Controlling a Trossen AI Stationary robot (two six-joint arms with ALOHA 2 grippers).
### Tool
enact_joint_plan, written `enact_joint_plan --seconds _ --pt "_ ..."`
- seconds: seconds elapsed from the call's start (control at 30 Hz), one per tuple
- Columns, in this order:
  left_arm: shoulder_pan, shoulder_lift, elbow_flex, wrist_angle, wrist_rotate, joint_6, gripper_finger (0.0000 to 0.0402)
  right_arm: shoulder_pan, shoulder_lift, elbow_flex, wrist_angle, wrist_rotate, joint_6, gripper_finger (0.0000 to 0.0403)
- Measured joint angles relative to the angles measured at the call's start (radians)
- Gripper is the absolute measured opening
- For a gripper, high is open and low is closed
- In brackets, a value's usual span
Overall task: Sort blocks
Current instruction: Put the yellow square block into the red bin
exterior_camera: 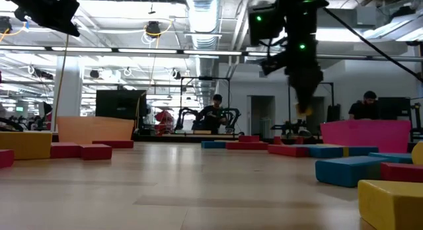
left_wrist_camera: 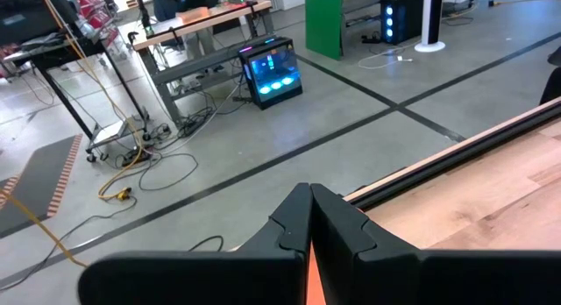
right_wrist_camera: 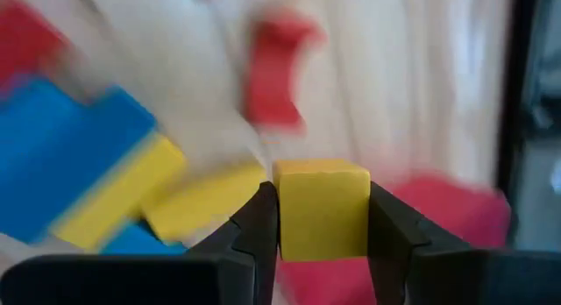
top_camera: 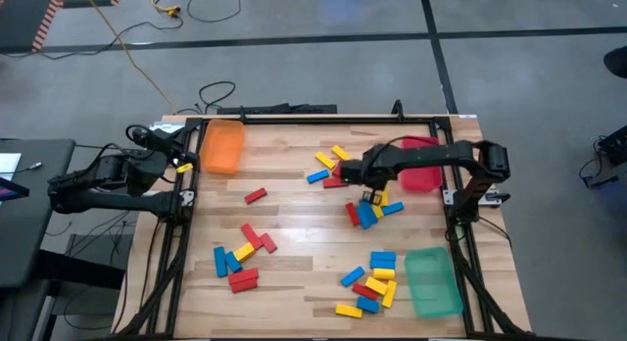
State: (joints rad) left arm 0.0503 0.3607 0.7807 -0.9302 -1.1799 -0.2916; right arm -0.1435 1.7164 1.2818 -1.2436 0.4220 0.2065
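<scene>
Small red, yellow and blue blocks lie flat in loose groups on the wooden table: one group near the middle (top_camera: 245, 253), one at the near right (top_camera: 370, 280), one at the far middle (top_camera: 328, 168). My right gripper (top_camera: 374, 196) hangs above a blue, red and yellow pile (top_camera: 367, 214) left of the red tray (top_camera: 423, 174), shut on a yellow block (right_wrist_camera: 322, 209). In the low view this gripper (exterior_camera: 303, 106) is well above the table. My left gripper (left_wrist_camera: 308, 216) waits shut at the table's far left edge (top_camera: 179, 160), beside the orange tray (top_camera: 222, 147). My right gripper pinches the yellow block between its two fingers, which lie on two opposite side faces (right_wrist_camera: 285, 219). The fingers come from above, pointing down. The block is lifted clear of the table, and its lower end (exterior_camera: 303, 111) shows just below the fingertips.
The orange tray stands at the far left, the red tray at the far right, the green tray (top_camera: 432, 280) at the near right. A black frame (top_camera: 313, 119) runs along the table's edges. Bare wood lies between the groups of blocks. People sit in the room beyond the table.
</scene>
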Motion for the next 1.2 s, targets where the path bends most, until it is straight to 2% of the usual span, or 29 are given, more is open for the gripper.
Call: enact_joint_plan --seconds 0.27,0.5,0.73,0.9,1.2 --pt "0.0 0.0 0.0 0.0 0.0 0.0 0.0004 -0.061 -0.099 0.0 -0.209 0.129 0.174 0.0136" --pt "0.0 0.0 0.0 0.0 0.0 0.0 0.0004 -0.187 -0.183 -0.037 -0.24 0.131 0.299 0.0136" --pt "0.0 0.0 0.0 0.0 0.0 0.0 0.0004 -0.318 -0.194 -0.181 -0.172 0.079 0.287 0.0136" --pt "0.0 0.0 0.0 0.0 0.0 0.0 0.0004 -0.408 -0.193 -0.275 -0.034 0.069 0.241 0.0136" --pt "0.0 0.0 0.0 0.0 0.0 0.0 0.0004 -0.526 -0.191 -0.309 0.205 -0.039 0.11 0.0136"
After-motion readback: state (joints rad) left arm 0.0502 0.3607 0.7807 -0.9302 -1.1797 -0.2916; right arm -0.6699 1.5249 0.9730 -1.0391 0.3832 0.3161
